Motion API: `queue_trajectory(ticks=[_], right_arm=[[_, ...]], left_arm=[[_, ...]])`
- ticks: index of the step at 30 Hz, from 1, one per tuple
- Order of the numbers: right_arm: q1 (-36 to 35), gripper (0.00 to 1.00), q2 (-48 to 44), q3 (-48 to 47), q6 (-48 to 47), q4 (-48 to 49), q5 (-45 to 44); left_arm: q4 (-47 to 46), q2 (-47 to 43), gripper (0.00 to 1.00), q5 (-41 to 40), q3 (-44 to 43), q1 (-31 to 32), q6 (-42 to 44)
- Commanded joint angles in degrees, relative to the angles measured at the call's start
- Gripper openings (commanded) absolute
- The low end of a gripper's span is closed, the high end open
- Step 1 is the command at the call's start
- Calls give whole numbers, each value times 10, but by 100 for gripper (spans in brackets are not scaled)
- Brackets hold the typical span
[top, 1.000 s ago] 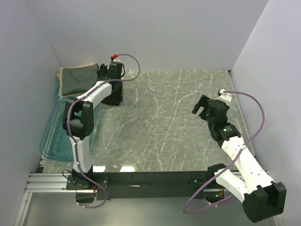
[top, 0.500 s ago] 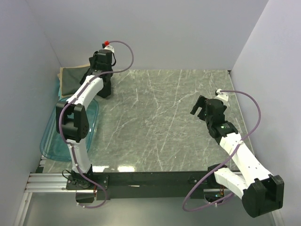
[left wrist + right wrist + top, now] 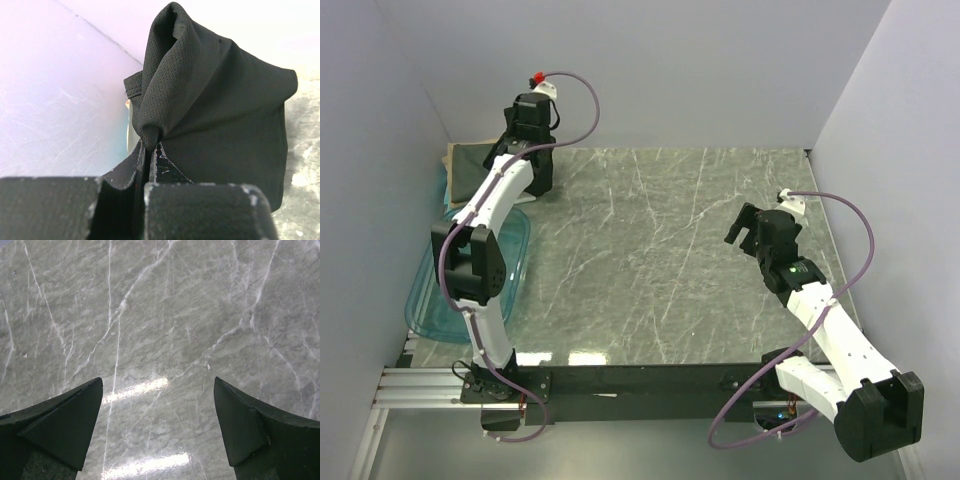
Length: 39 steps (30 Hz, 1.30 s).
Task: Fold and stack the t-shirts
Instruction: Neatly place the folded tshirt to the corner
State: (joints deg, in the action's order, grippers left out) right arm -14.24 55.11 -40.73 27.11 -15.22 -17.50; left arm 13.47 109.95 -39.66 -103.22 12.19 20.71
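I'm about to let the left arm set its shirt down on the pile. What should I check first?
1. Grip of left gripper on black shirt: ok, clamped shut.
2. Shirt folded flat: not ok, it hangs bunched.
3. Free right gripper: ok, open, holding nothing.
4. Shirt lined up over folded grey-green shirt: cannot tell, the left arm hides part of it.

Overhead view: the left arm (image 3: 490, 200) covers part of the dark grey-green t-shirt (image 3: 468, 172) and part of the blue tub (image 3: 425, 290); the beige t-shirt (image 3: 450, 155) shows only as a sliver. Left wrist view: the left gripper (image 3: 149, 157) hides the pinched fold of the black t-shirt (image 3: 220, 115).
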Motion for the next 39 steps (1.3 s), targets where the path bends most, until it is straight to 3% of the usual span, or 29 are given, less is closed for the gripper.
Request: queue_trajectory(ticks=[1,18,39], right_arm=[[2,97,-4,-13,-7,20,-6],[3,97,5,-26,-13,9,-17],[2,95,36,-37,-22,11,-23]], left_arm=[[-18,-40,1,3,-28,-15,0],[-64,44,1,85,-30,-103,-21],[-101,127,0,87,-34,-191,-62]])
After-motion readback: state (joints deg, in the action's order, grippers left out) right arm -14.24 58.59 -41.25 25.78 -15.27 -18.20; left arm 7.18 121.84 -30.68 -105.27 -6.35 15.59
